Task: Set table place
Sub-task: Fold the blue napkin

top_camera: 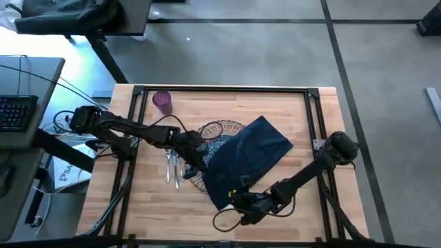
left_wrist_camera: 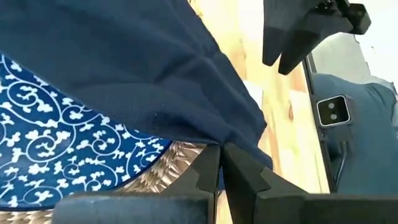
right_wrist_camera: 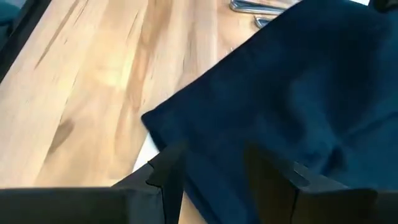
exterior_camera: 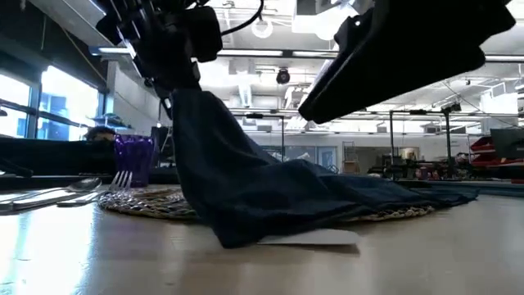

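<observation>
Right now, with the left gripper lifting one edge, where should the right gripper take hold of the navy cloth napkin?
The loose corner nearest the right gripper, lying over a white card on the wooden table. The navy cloth napkin drapes down there from the left gripper, so come in low from the table's front edge.

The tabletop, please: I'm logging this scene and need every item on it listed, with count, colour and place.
Napkin: one, navy cloth, draped over the plate and charger, one edge lifted.
Plate: one, blue-patterned, on the charger, mostly under the napkin.
Charger: one, woven wicker, mid-table.
Cutlery: silver pieces, exact count unclear, left of the charger.
Cup: one, purple, far left part of the table.
Card: one, white, partly under the napkin.
Table: one, light wood.
Left gripper: pinching the napkin's edge above the charger.
Right gripper: open at the napkin's near corner.
</observation>
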`<state>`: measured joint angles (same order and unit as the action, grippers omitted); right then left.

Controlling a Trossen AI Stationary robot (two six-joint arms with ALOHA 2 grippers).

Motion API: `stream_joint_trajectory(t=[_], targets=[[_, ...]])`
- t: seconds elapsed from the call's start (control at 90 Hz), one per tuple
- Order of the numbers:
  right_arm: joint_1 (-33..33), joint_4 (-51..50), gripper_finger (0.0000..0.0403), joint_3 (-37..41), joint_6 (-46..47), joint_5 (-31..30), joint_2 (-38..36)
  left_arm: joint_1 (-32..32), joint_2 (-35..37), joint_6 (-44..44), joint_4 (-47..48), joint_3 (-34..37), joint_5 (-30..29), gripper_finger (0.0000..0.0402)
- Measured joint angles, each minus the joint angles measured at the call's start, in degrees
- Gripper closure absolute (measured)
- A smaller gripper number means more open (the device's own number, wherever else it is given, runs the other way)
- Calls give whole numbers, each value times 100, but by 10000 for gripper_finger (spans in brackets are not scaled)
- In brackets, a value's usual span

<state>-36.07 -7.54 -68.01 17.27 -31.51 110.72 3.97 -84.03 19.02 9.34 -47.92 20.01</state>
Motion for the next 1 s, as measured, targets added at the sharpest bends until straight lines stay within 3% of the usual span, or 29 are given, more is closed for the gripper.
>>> stream_joint_trajectory(t=[0.167,0.322,0.5,0.622,0.711,0.844,1.0], targets=[[-42,-62,259,-2,315,-10,-15,19,0,211,-104,2,-241,402],[-111,-623,225,-7,916,6,-22,24,0,574,-581,2,-252,402],[-308,-2944,185,20,2797,-184,-50,21,0,640,-553,2,-237,401],[-503,-4826,190,285,4595,-568,-286,37,0,684,-500,2,-260,401],[-454,-5543,204,777,5713,-558,-862,45,0,692,-502,2,-286,401],[-41,-4984,235,2124,6575,-838,-2135,84,0,688,-513,2,-515,401],[999,-2874,282,3848,6046,-462,-3537,92,0,689,-643,2,-529,401]])
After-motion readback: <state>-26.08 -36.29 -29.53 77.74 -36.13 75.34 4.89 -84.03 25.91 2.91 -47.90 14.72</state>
